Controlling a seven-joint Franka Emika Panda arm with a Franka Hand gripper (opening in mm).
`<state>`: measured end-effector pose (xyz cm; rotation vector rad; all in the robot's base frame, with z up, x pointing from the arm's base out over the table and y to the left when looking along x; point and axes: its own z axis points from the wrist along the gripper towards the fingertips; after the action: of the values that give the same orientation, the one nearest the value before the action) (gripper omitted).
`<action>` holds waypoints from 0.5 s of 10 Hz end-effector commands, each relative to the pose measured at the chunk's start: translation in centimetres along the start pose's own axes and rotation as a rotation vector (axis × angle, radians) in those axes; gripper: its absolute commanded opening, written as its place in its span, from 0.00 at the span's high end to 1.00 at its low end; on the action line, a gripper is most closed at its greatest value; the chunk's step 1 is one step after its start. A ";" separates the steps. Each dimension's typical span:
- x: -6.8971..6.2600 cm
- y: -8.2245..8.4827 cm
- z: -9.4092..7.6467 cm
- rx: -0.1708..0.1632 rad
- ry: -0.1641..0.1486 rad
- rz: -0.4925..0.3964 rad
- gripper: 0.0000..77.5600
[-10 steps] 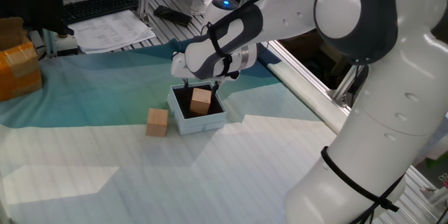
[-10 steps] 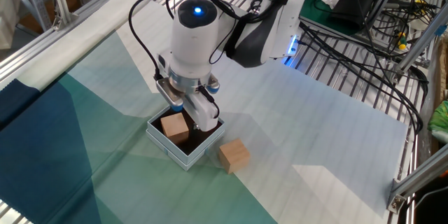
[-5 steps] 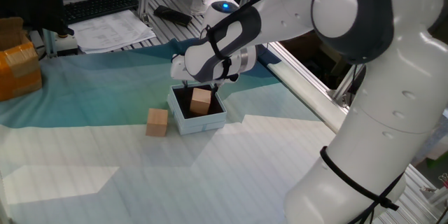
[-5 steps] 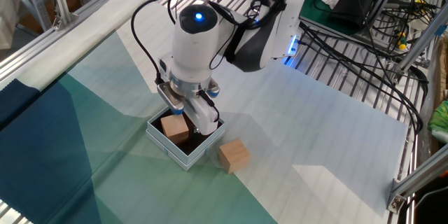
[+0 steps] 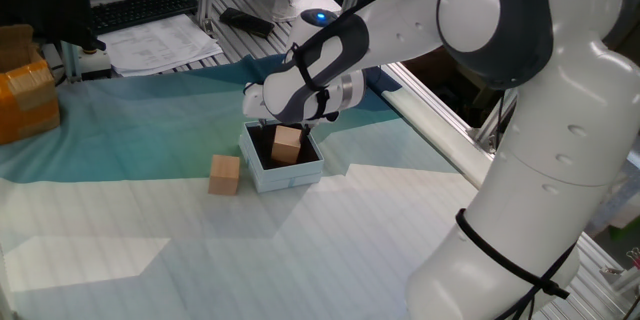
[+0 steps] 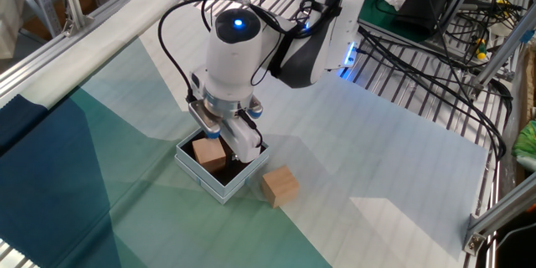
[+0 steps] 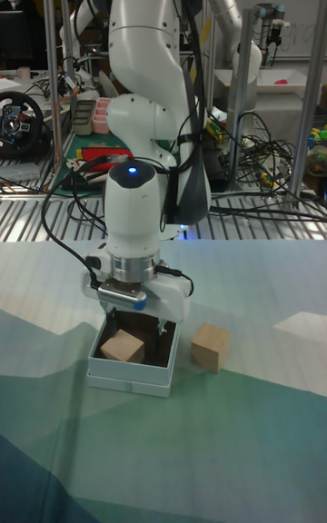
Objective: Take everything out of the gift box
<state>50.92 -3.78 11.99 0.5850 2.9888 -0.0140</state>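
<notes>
The gift box point(image 5: 291, 175) point(image 6: 211, 186) point(image 7: 127, 376) sits mid-table, pale blue-white outside and dark inside. One tan wooden cube point(image 5: 287, 146) point(image 6: 208, 152) point(image 7: 123, 347) rests inside it. A second cube point(image 5: 224, 174) point(image 6: 279, 186) point(image 7: 209, 346) lies on the cloth just beside the box. My gripper point(image 5: 287, 127) point(image 6: 224, 141) point(image 7: 134, 323) hangs straight over the box, open. Its fingers reach down to the box's rim on either side of the inner cube and do not close on it. The hand hides the fingertips in part.
An orange-brown taped carton point(image 5: 25, 95) stands at the table's far left. Papers point(image 5: 160, 45) and a keyboard point(image 5: 140, 8) lie behind the cloth. Metal rails point(image 6: 100, 17) and cables point(image 6: 452, 42) border the table. My own arm looms over the right side.
The gripper has sunk a little lower toward the box, still open. Both cubes and the box stay where they were.
</notes>
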 end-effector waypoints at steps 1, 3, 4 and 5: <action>-0.2 0.0 -0.7 -0.002 -0.004 0.016 0.00; -0.4 -0.1 -1.5 0.003 0.001 0.024 0.00; -0.4 -0.1 -1.5 0.002 0.002 0.024 0.00; -0.4 -0.1 -1.5 0.002 0.002 0.027 0.00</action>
<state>50.99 -3.93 13.41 0.6252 2.9854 -0.0149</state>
